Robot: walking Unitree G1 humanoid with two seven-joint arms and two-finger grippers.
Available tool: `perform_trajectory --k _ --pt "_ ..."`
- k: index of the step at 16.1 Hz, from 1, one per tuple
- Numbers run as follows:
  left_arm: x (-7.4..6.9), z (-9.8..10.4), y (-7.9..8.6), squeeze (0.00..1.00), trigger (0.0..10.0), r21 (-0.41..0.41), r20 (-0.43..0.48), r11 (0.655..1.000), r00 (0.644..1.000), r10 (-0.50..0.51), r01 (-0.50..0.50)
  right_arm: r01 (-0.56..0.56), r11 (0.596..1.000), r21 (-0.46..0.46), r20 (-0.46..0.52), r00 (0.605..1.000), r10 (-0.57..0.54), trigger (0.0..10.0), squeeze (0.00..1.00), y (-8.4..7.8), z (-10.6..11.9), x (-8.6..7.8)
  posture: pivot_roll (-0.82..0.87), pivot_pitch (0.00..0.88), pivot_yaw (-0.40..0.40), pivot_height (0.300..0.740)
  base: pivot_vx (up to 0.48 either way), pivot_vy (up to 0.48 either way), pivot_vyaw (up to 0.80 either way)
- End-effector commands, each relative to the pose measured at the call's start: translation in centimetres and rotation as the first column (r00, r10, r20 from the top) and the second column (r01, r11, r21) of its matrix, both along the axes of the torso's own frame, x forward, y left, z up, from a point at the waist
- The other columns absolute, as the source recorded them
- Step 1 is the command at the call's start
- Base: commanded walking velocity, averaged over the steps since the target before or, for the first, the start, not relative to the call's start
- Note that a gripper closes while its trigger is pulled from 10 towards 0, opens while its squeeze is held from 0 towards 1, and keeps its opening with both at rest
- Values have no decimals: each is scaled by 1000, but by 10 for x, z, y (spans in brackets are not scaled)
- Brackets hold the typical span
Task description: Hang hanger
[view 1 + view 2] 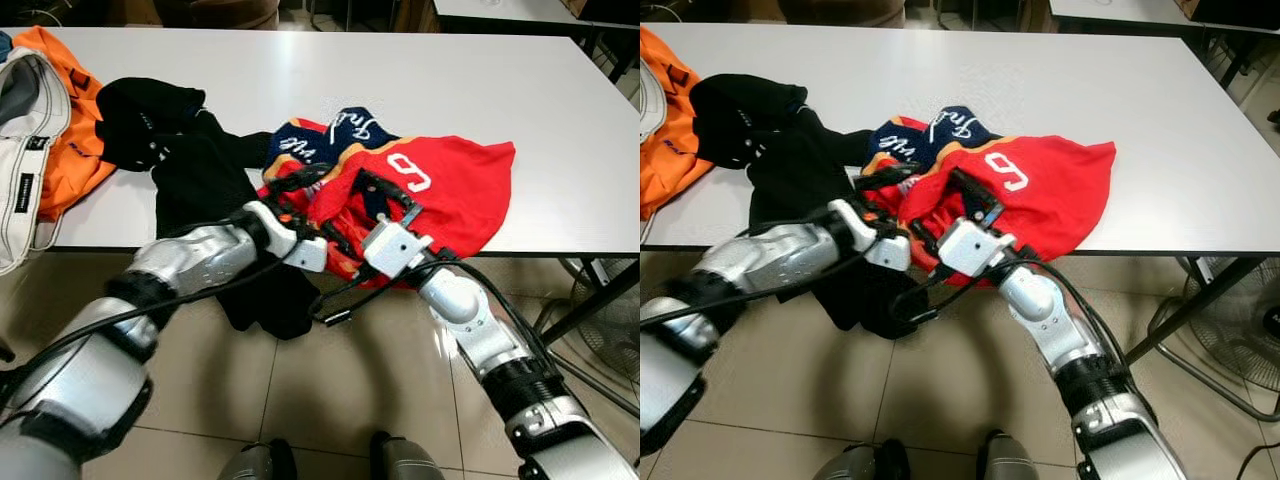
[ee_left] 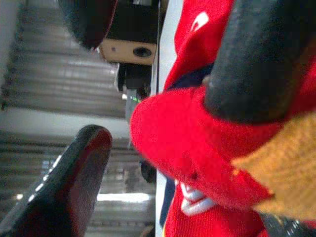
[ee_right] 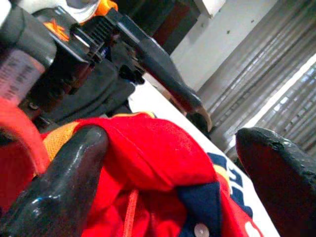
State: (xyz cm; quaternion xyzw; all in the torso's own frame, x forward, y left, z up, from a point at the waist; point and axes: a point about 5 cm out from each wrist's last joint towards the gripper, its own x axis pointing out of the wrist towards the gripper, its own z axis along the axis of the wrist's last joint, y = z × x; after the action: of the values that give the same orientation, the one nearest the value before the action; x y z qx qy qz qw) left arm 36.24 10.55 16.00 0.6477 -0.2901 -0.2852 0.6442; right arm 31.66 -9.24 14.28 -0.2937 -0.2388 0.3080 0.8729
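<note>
Hanger hanging looks under way, as I judge it: a red hanger is already partly inside the jersey. The white table [image 1: 560, 110] spans the scene, with clothes heaped along its near and left part. A red jersey [image 1: 450, 190] with navy trim lies crumpled at the near edge, right of centre, partly drooping over the edge. Left of it a black garment [image 1: 200, 170] spills off the table toward the floor, and at the far left lie an orange garment [image 1: 75, 150] and a white one [image 1: 25, 150]. Both arms reach in to the jersey's near-left corner. The left gripper [image 1: 315, 205] has its fingers spread, one pressing on a fold of red cloth that sits between them, not clamped. The right gripper [image 1: 380, 200], just beside it, is likewise spread wide, with red and navy cloth bunched against one finger [image 3: 64, 173]. What seems left: open up the jersey, finish seating it on the hanger, and hang it.
</note>
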Motion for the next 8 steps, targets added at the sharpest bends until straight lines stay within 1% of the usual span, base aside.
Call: perform_trajectory --k 1,3,4,6,8 --pt "-1 0 -9 0 10000 18 13 999 999 -46 46 -43 999 7 14 999 43 10000 0 8 4 -5 -283 125 71 740 0 0 0" --pt "-2 -4 -11 0 10000 32 -3 998 998 -57 57 -49 999 8 15 999 49 10000 0 10 4 -6 -285 126 71 740 0 0 0" --pt "-3 -11 -10 0 10000 53 -32 997 998 -57 58 -50 999 12 22 999 50 10000 0 10 8 -7 -287 124 73 740 0 0 0" --pt "-3 -15 -11 0 10000 65 -45 996 997 -57 60 -50 999 17 32 998 49 10000 0 10 12 -7 -288 122 74 740 0 0 0" --pt "-4 -16 -17 0 10000 76 -44 994 996 -78 81 -56 998 17 42 998 55 10000 0 11 16 -7 -289 116 73 740 0 0 0"
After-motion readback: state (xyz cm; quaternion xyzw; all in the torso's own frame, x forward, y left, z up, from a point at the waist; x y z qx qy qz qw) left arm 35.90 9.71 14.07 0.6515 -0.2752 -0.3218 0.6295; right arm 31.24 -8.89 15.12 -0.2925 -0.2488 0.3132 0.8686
